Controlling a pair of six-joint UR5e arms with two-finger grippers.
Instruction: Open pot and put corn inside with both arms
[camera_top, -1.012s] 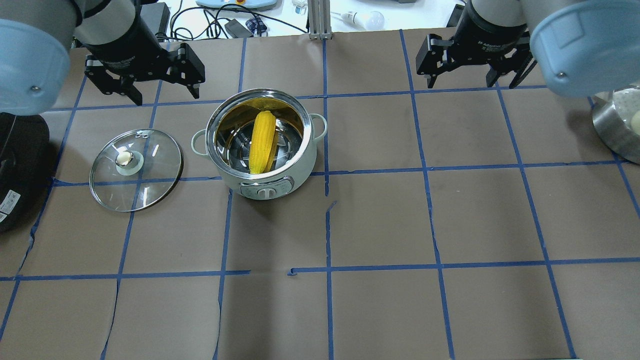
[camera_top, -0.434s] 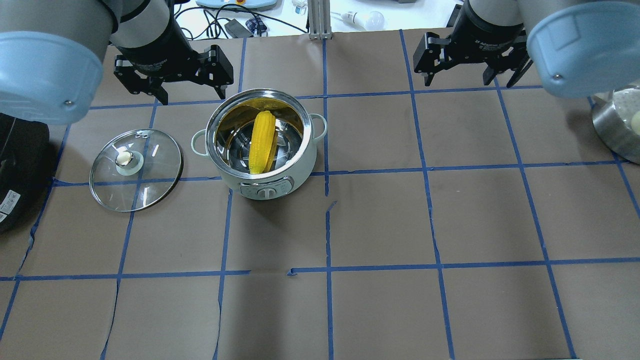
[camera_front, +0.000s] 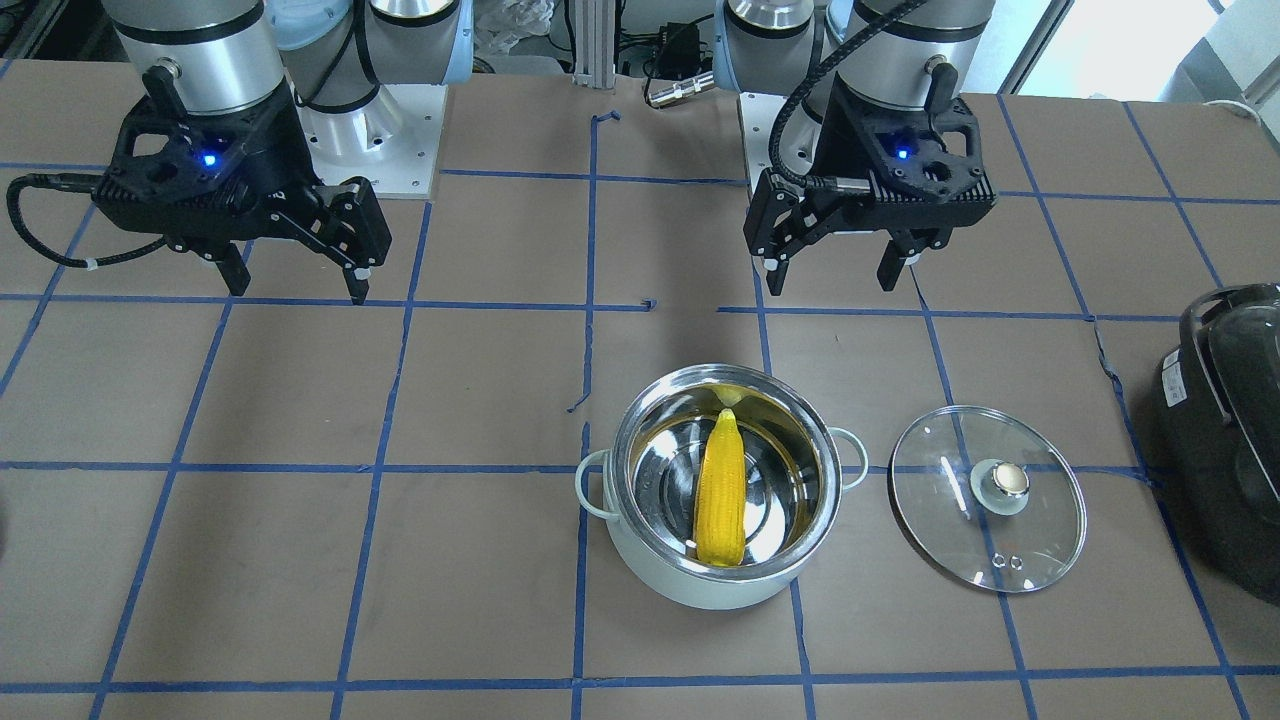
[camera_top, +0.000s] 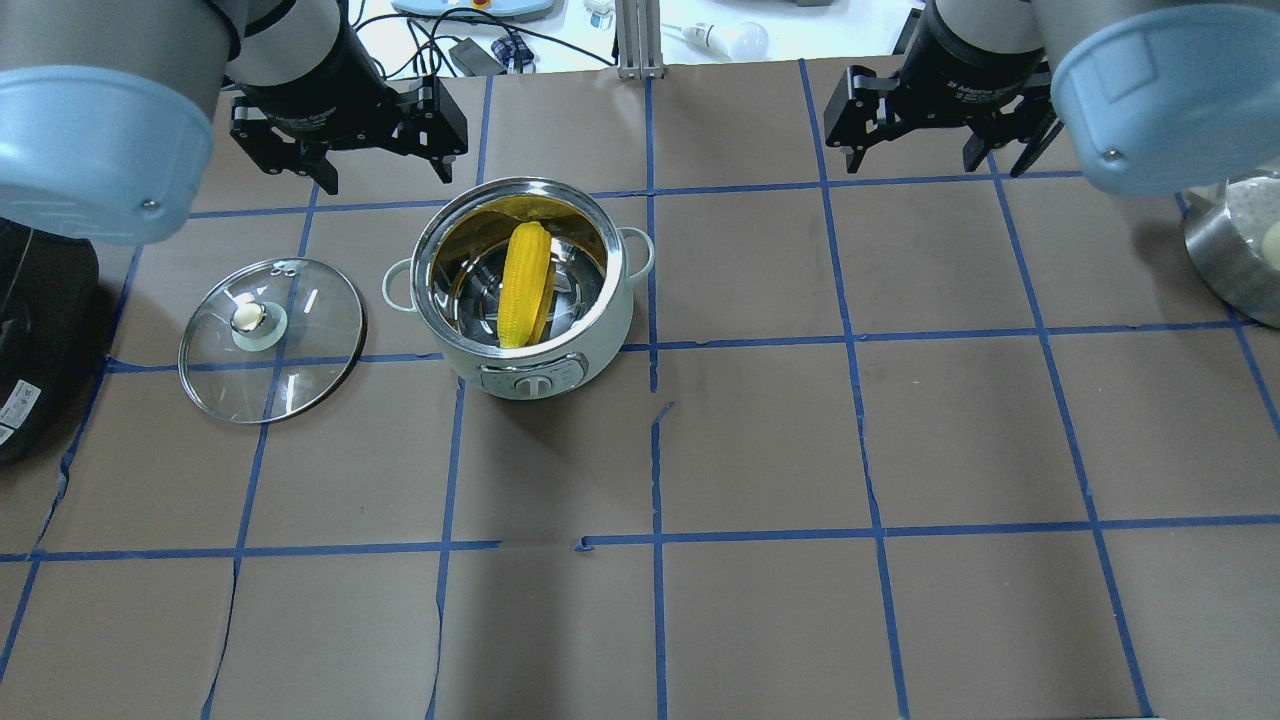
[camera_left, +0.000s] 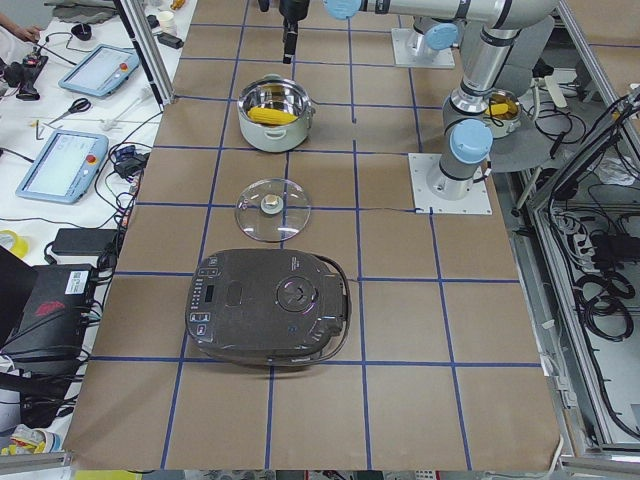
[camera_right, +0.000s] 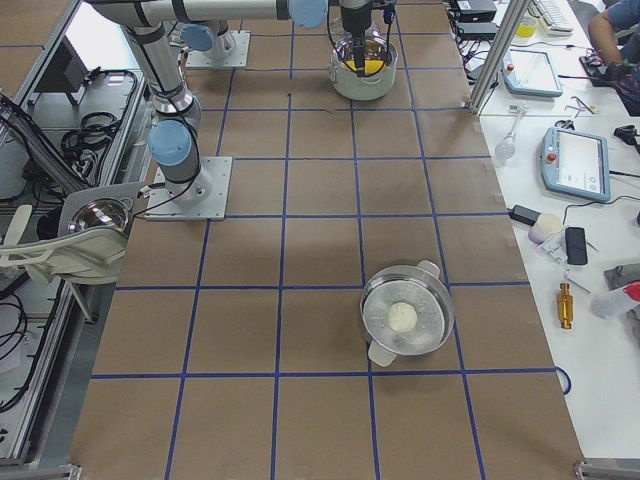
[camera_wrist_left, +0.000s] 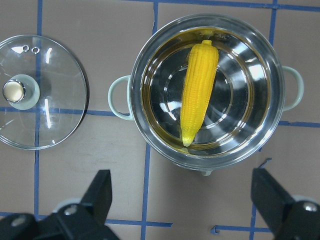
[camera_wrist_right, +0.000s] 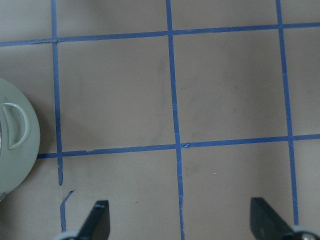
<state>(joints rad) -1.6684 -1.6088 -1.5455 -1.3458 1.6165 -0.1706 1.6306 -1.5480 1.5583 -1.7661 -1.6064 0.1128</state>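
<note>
The pale mint-white pot stands open left of the table's middle and is also seen in the front view and the left wrist view. The yellow corn lies inside it, leaning on the steel wall. The glass lid lies flat on the table to the pot's left. My left gripper hangs open and empty above the table near the pot. My right gripper is open and empty, far to the right.
A large black appliance sits at the table's left edge, beside the lid. A steel bowl holding a pale ball stands at the right edge. Blue tape lines grid the brown table cover.
My left gripper has moved slightly right and away from me. My right gripper has not moved. Pot, corn and lid have not moved.
</note>
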